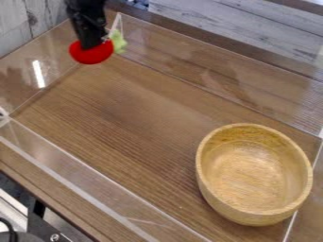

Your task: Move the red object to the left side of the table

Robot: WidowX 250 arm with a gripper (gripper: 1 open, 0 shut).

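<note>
The red object (87, 54), a small round toy fruit with a light green leafy tuft (117, 41) on its right, is at the far left of the brown wood-grain table (127, 123), near the back corner. My black gripper (87, 42) comes down from above and is shut on the top of the fruit. Whether the fruit rests on the tabletop or hangs just above it cannot be told. The fingertips are partly hidden against the fruit.
A large tan wooden bowl (254, 173) stands at the front right. Low clear acrylic walls (51, 156) border the table on the left, front and back; the back-left corner wall sits close to the gripper.
</note>
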